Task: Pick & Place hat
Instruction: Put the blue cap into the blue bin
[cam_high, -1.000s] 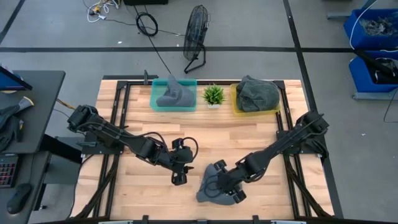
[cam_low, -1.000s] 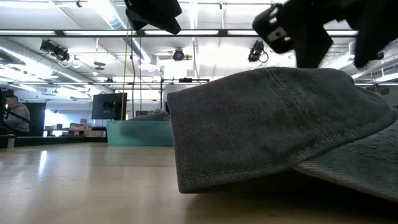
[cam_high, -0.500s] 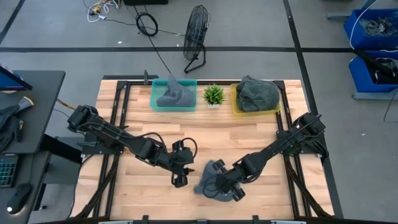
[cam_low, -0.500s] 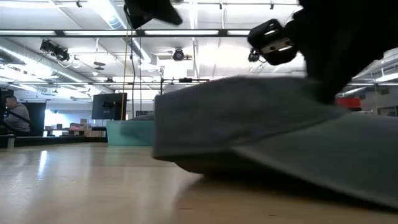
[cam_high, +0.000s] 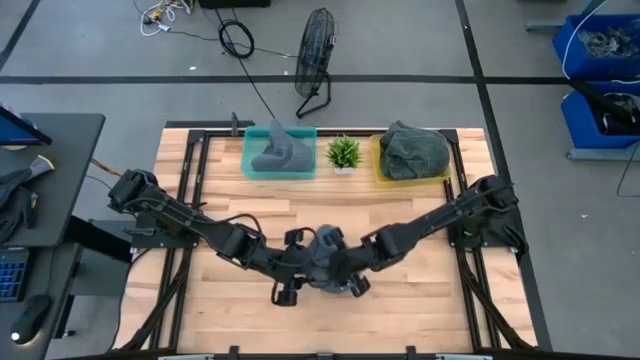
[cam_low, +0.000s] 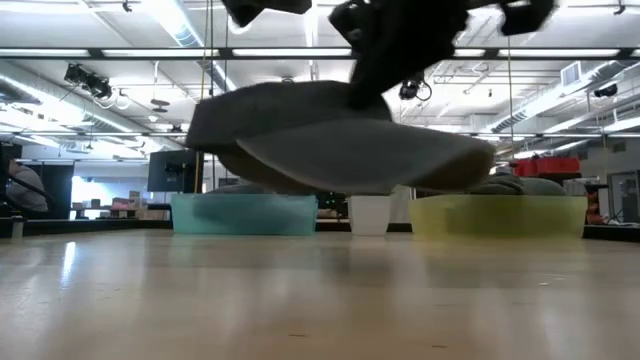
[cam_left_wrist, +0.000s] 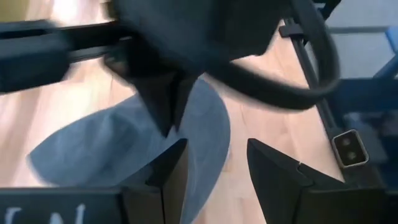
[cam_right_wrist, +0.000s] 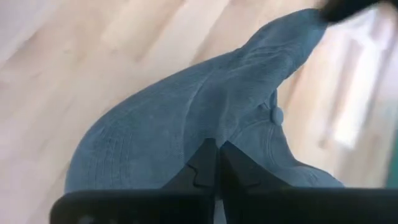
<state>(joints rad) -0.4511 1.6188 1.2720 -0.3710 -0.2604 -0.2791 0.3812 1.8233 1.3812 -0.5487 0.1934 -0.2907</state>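
The right gripper (cam_right_wrist: 216, 163) pinches the grey denim cap (cam_high: 325, 254) above the wooden tabletop (cam_high: 400, 305); the left gripper (cam_left_wrist: 214, 168), spread, seemingly waits beside.

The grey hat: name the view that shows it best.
The low view: the grey hat hangs clear above the table, its whole profile visible. The right wrist view shows the right claw pinching its fabric. High view: arms cover most of it. Left wrist: only part, blurred.
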